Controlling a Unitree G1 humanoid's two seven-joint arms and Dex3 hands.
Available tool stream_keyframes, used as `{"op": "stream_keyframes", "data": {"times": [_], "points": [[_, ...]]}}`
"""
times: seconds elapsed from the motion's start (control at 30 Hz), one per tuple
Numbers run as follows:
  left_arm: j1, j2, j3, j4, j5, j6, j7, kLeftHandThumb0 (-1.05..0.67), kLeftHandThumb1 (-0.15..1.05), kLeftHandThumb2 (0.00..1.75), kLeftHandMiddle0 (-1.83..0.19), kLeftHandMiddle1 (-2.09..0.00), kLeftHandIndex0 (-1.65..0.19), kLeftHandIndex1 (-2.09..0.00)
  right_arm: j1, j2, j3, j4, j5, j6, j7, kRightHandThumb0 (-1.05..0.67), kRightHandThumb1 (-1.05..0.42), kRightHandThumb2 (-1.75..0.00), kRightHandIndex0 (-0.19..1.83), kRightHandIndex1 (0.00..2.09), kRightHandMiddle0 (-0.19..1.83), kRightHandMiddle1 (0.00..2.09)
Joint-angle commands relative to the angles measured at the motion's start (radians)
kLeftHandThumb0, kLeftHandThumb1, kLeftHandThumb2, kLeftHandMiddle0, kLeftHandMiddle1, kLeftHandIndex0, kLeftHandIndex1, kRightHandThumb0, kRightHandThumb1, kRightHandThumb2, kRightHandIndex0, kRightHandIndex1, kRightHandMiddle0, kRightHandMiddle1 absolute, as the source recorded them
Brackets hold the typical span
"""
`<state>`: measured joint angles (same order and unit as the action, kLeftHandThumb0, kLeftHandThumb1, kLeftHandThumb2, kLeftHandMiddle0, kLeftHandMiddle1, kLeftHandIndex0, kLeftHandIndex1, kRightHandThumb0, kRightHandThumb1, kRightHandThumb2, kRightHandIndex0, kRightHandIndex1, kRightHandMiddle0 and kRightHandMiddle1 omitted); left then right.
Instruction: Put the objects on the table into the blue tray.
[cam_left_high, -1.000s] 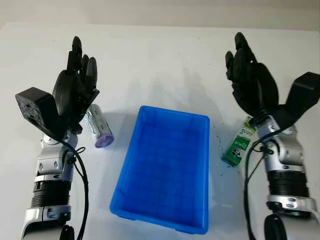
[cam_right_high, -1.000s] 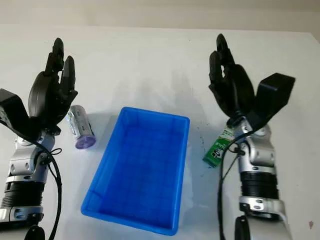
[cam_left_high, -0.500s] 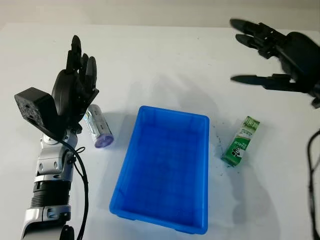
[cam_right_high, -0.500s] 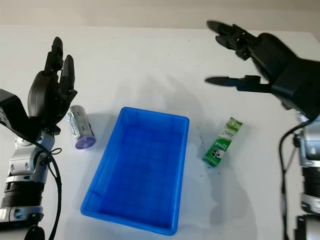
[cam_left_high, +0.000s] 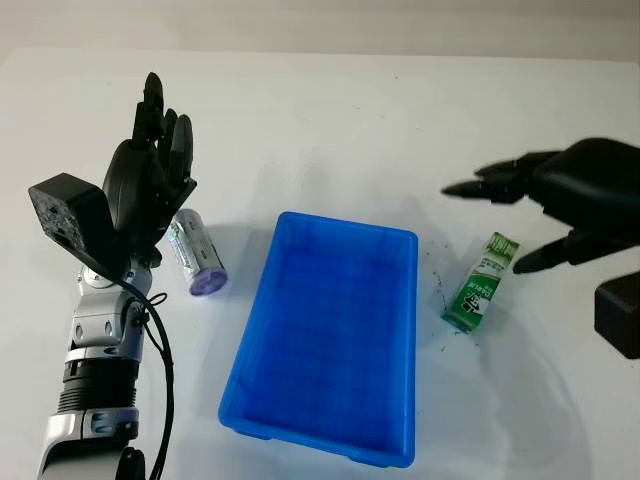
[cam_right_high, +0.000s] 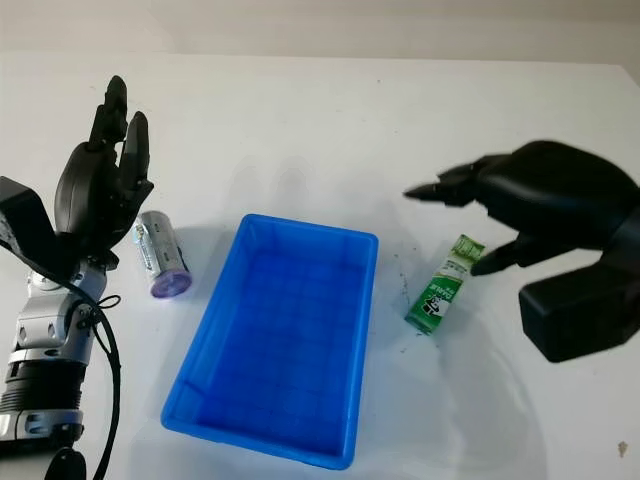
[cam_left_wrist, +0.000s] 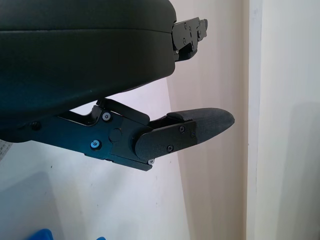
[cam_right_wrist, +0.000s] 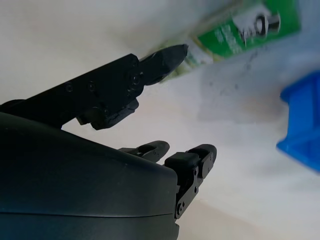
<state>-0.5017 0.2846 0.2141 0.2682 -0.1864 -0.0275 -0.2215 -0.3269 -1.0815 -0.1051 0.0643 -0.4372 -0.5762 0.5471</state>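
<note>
The right robot hand (cam_right_high: 500, 215) is held open just above the green carton (cam_right_high: 441, 285) (no contact discernible). The carton lies on the table (cam_left_high: 330, 120), right of the blue tray (cam_left_high: 330, 340). The left robot hand (cam_left_high: 150, 170) is raised open beside the silver can (cam_left_high: 197, 253).

Open right hand (cam_right_wrist: 150, 100) above white table (cam_right_wrist: 60, 45), green carton (cam_right_wrist: 245, 30) near one fingertip (cam_right_wrist: 175, 52), blue tray (cam_right_wrist: 302, 120) corner beside

A white table (cam_left_high: 330, 120) fills the scene — a pale wall (cam_left_high: 320, 20) runs behind it.
</note>
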Motion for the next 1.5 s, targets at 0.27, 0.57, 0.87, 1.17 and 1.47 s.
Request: {"op": "stream_keyframes", "data": {"times": [0.27,0.57,0.87,1.17,1.47], "points": [[-0.01,0.01,0.011,0.001,-0.007,-0.012,-0.004,-0.67,1.05,0.63,0.19,0.0,0.19,0.0,0.056,0.002,0.049,-0.025,-0.037,0.005,0.013,-0.26,-0.87,-0.06,0.38,0.05,0.37,0.05],[-0.005,0.013,0.008,-0.013,-0.004,0.003,-0.003,-0.68,1.05,0.63,0.19,0.0,0.19,0.0,0.086,0.048,0.108,0.073,-0.088,-0.089,-0.12,-0.23,-0.92,-0.06,0.53,0.14,0.54,0.15],[-0.012,0.017,0.008,0.0,-0.001,-0.009,-0.007,-0.67,1.05,0.63,0.19,0.0,0.19,0.0,0.057,0.069,0.138,0.199,-0.239,-0.219,-0.381,-0.36,-1.02,-0.06,0.03,1.92,0.0,1.97],[-0.021,0.019,0.008,0.016,-0.001,-0.019,-0.011,-0.66,1.05,0.63,0.19,0.0,0.19,0.0,-0.004,0.086,0.166,0.265,-0.39,-0.21,-0.639,-0.45,-1.05,-0.22,0.65,2.09,0.21,1.95],[-0.024,0.015,0.005,0.021,-0.001,-0.021,-0.013,-0.66,1.05,0.63,0.19,0.0,0.19,0.0,-0.179,0.114,0.198,0.425,-0.393,-0.13,-0.766,-0.47,-1.05,-0.18,0.72,2.09,0.43,2.09]]}}
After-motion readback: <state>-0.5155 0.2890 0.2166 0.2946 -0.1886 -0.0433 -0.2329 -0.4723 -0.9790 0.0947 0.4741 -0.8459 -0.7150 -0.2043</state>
